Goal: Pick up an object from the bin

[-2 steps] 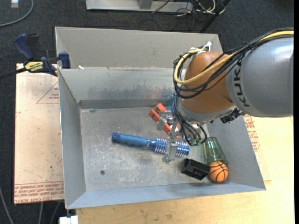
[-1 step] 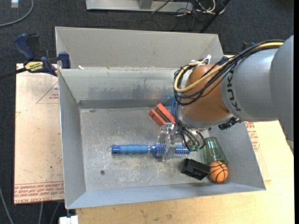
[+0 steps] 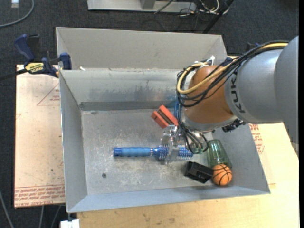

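My gripper (image 3: 171, 145) is low in the bin's right half, directly over the bristled head of a blue brush (image 3: 137, 152). The brush lies flat on the bin floor with its handle pointing left. Just above the gripper, a red-orange block (image 3: 165, 116) leans near the back wall, partly under the arm. To the gripper's right lies a clear green bottle (image 3: 217, 152), partly hidden by the wrist.
A black boxy object (image 3: 198, 172) and a small orange basketball (image 3: 222, 174) sit in the front right corner. The arm, with its orange cover and cables, hangs over the bin's right side. Bare bin floor stretches left of the brush handle.
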`<state>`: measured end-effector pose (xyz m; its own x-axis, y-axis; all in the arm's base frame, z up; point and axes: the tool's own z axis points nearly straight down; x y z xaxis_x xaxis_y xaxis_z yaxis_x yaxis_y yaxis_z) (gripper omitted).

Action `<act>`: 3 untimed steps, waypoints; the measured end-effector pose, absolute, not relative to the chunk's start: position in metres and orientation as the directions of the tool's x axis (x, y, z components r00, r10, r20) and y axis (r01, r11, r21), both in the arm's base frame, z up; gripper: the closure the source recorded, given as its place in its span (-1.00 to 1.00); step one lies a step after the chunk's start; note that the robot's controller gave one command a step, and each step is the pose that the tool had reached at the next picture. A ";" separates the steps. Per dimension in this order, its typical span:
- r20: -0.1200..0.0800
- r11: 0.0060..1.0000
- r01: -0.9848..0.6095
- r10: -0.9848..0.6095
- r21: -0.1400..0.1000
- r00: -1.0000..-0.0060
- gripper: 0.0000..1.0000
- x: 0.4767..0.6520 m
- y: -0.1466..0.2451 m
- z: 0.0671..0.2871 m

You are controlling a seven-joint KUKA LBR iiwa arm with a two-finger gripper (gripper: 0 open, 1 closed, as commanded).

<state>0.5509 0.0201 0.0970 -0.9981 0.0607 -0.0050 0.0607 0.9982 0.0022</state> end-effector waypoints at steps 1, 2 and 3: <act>0.001 0.999 0.037 0.037 0.002 -0.999 1.00 0.549 0.012 0.126; 0.000 1.000 0.012 0.012 0.001 -1.000 1.00 0.543 0.005 0.177; 0.000 1.000 0.013 0.013 0.002 -1.000 1.00 0.542 0.001 0.231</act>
